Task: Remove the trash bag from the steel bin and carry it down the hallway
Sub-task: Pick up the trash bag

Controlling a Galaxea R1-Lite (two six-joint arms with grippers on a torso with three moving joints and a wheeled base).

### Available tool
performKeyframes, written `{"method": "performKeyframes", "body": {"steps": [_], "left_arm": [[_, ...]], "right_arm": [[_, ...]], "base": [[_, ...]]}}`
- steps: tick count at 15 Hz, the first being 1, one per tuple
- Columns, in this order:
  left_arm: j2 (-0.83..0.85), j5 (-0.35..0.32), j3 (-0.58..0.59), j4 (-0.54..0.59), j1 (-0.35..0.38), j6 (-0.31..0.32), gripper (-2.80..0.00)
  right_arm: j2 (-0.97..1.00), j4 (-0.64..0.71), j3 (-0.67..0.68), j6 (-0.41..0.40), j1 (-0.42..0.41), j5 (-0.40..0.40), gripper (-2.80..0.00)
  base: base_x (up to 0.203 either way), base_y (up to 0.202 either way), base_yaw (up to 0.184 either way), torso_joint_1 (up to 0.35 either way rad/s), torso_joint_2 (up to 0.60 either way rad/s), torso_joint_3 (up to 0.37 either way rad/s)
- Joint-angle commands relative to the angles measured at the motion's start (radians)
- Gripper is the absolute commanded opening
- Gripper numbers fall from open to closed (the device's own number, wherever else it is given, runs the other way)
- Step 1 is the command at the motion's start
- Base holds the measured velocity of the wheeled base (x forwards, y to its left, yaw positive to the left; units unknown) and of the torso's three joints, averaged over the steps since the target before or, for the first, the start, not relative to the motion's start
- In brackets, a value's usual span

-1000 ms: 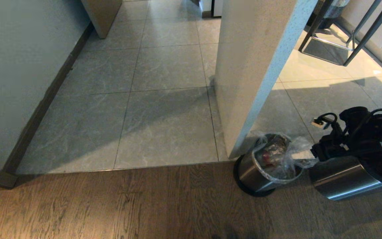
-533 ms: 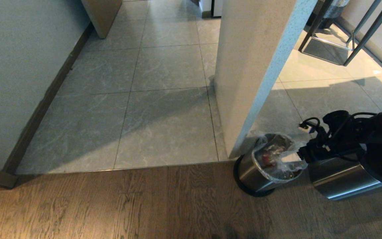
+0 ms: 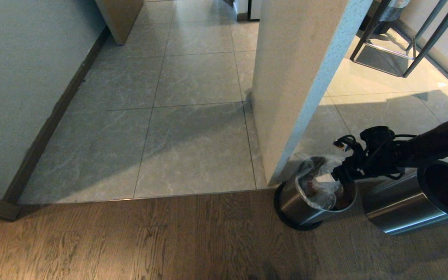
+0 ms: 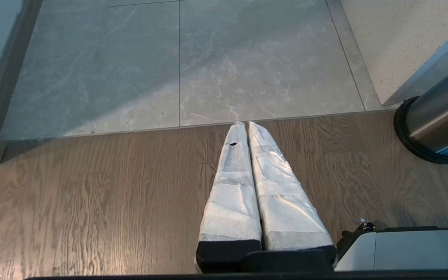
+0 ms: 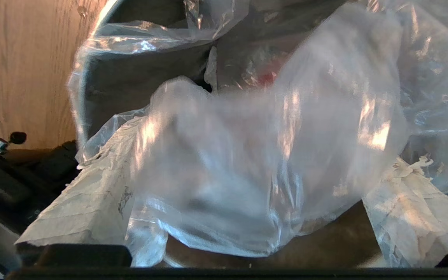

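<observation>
The right pincer (image 3: 338, 175) hangs at the mouth of the steel bin (image 3: 300, 206), its taped fingers (image 5: 88, 206) spread wide on either side of a fold of the trash bag (image 5: 255, 163), not clamped on it. The bag sits in the bin directly below the pincer. Behind the arm stands a second steel bin (image 3: 403, 208). The left pincer (image 4: 245, 134) is clenched empty over the wood floor (image 4: 91, 194), well apart.

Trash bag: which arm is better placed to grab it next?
Right. The right pincer is open at the steel bin, its fingers straddling a fold of the trash bag. The left pincer is shut over the wood floor, away from the bin.
</observation>
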Motion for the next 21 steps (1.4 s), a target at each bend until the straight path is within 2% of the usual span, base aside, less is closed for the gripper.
{"method": "performKeyframes", "body": {"steps": [1, 8, 11, 21], "left_arm": [[-0.001, 0.0, 0.0, 0.0, 0.0, 0.0, -2.8], [-0.001, 0.0, 0.0, 0.0, 0.0, 0.0, -2.8], [-0.001, 0.0, 0.0, 0.0, 0.0, 0.0, -2.8], [0.0, 0.0, 0.0, 0.0, 0.0, 0.0, -2.8]], "right_arm": [[0.041, 0.002, -0.026, -0.009, 0.002, 0.001, 0.0], [0.115, -0.028, -0.073, -0.046, 0.023, 0.003, 0.0], [0.147, -0.091, -0.086, -0.048, 0.023, 0.003, 0.0], [0.177, -0.102, -0.131, -0.057, 0.028, 0.006, 0.0]], "base": [[0.0, 0.0, 0.0, 0.0, 0.0, 0.0], [0.0, 0.0, 0.0, 0.0, 0.0, 0.0], [0.0, 0.0, 0.0, 0.0, 0.0, 0.0], [0.0, 0.0, 0.0, 0.0, 0.0, 0.0]]}}
